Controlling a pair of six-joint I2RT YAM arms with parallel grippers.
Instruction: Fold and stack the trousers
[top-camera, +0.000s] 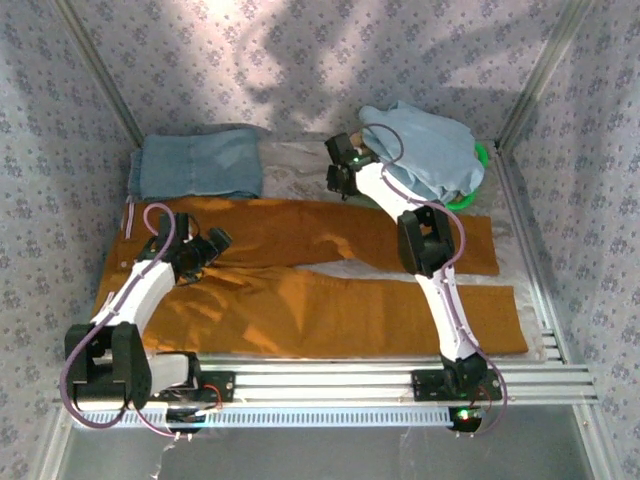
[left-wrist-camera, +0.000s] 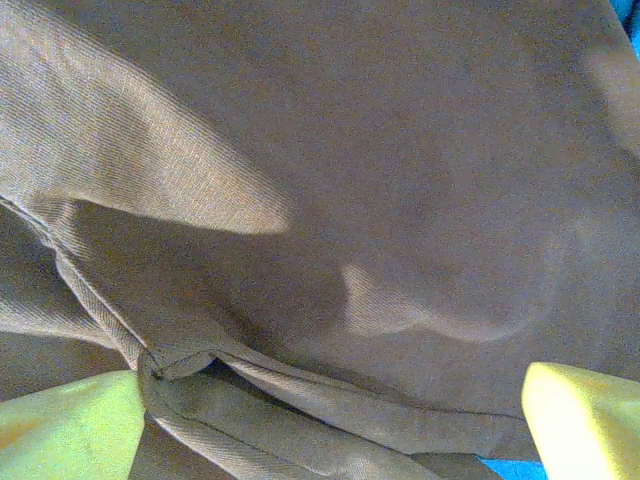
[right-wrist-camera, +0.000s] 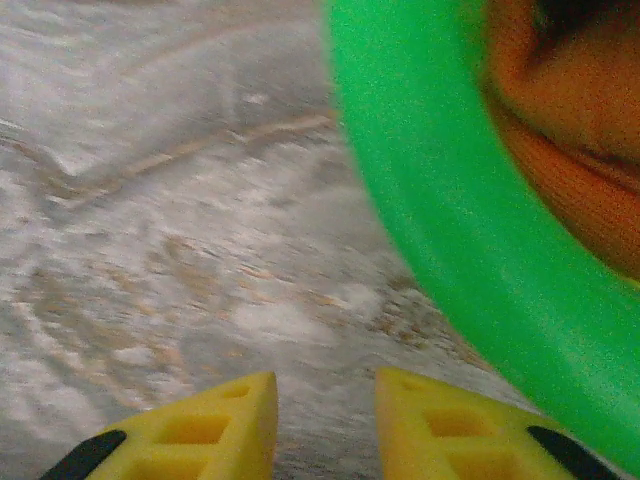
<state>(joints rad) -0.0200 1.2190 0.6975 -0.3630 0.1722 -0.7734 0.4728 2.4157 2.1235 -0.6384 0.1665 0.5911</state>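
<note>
The rust-orange trousers (top-camera: 330, 300) lie spread flat on the table (top-camera: 540, 330), with the waist at the left and the two legs running to the right, one behind the other, with a strip of table showing between them toward the right. The left gripper (top-camera: 210, 250) is over the upper part of the trousers, near the waist. In the left wrist view its yellow fingertips (left-wrist-camera: 70, 435) stand wide apart, released, with a seam and folds of the cloth (left-wrist-camera: 400, 150) between them, and nothing is pinched. The right gripper (top-camera: 336, 163) is at the far side of the table, beyond the trousers. In the right wrist view its fingers (right-wrist-camera: 220, 430) have a narrow gap and hold nothing, just above the pale table surface (right-wrist-camera: 150, 250) and beside a bright green round rim (right-wrist-camera: 450, 220). A pale blue garment (top-camera: 430, 150) lies over this rim (top-camera: 482, 158). A folded grey-blue denim pair (top-camera: 200, 163) rests at the far left, touching the trousers' edge.
</note>
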